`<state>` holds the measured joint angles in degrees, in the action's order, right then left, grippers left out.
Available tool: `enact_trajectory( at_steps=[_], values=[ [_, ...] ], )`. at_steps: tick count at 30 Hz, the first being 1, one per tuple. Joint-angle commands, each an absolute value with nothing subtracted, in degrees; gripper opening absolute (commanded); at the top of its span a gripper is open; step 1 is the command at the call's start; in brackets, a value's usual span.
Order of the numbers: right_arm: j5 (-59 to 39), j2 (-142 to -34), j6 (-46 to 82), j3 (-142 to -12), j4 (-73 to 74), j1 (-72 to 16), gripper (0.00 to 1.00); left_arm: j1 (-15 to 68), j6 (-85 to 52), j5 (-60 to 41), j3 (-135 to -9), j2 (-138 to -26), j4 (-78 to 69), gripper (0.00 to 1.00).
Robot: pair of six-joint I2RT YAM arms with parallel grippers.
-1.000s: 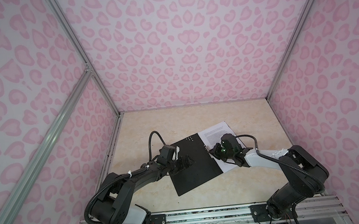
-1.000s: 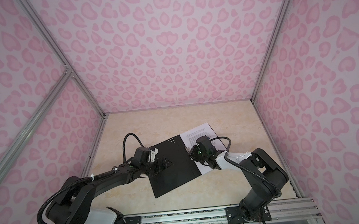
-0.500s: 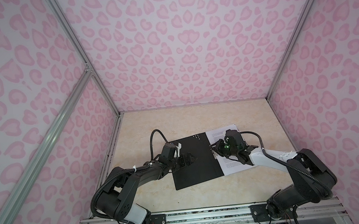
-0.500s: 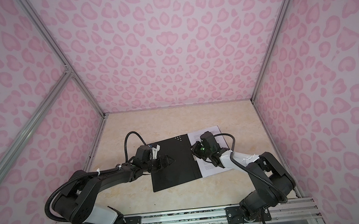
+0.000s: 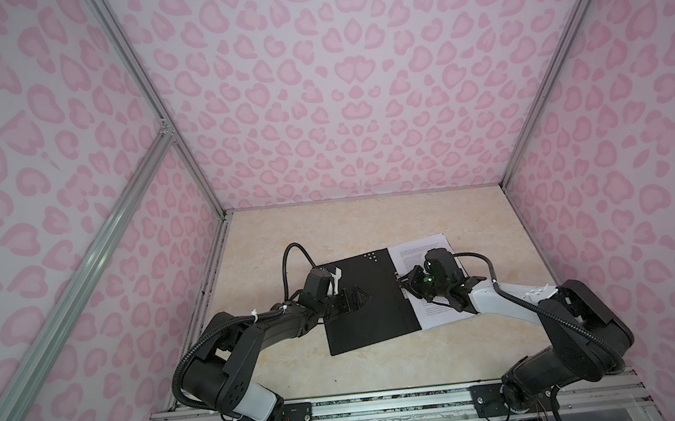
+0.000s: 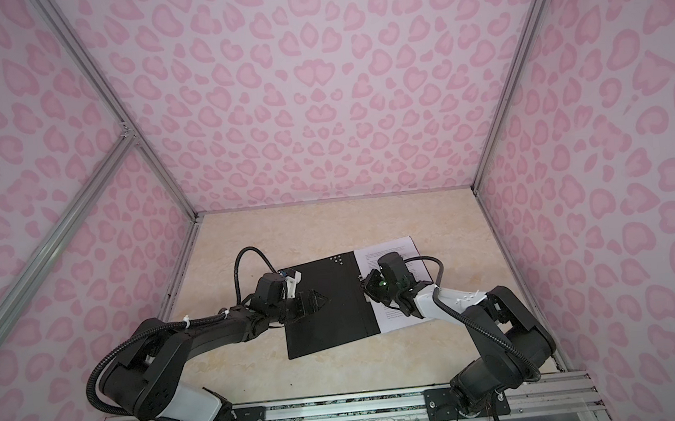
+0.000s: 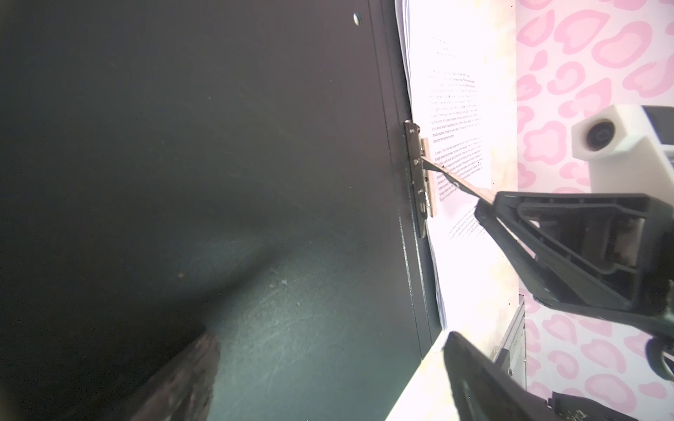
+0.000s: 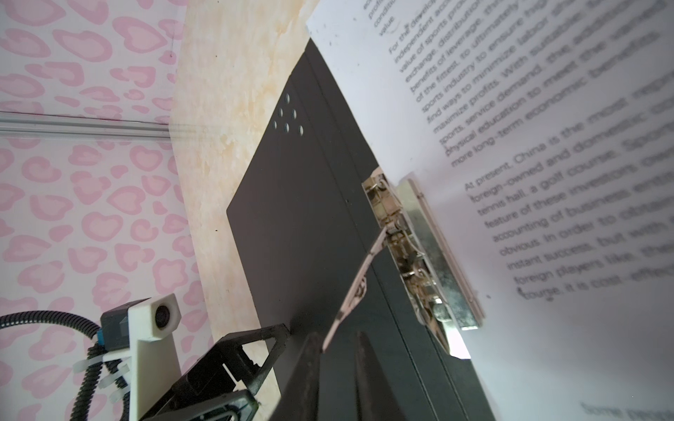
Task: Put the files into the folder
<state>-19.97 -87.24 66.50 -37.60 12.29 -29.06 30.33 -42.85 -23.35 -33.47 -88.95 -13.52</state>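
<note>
Open black folder (image 5: 375,325), lower centre in both top views, has swung squarer since a sec ago; files (image 5: 418,250) on its right half. R gripper (image 5: 404,282) narrow, part open at clip lever's tip. L gripper (image 5: 362,298) wide over left cover, so clamping prob. next.

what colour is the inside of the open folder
Black, matte and plain. The folder shows best in the right wrist view, beside the white printed papers.
</note>
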Motion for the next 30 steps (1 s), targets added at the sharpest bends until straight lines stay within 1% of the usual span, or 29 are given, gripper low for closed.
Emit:
enact_trajectory(
  at_steps=[1,7,15,30],
  values=[
    [-20.30,-87.99,67.39,-37.71,12.78,-28.69,0.18,30.23,-43.07,-19.69,-32.72,-89.83,-2.38,0.98],
    [-20.44,-87.51,67.98,-36.71,13.62,-28.37,0.15,30.23,-43.07,-19.69,-32.87,-90.22,-2.36,0.98],
    [-22.43,-88.08,68.38,-37.48,13.95,-27.33,0.18,30.23,-43.07,-19.73,-32.89,-90.18,-2.42,0.98],
    [-24.32,-89.51,69.49,-38.49,14.90,-26.20,0.18,30.25,-43.07,-20.36,-32.83,-90.53,-2.98,0.99]
  ],
)
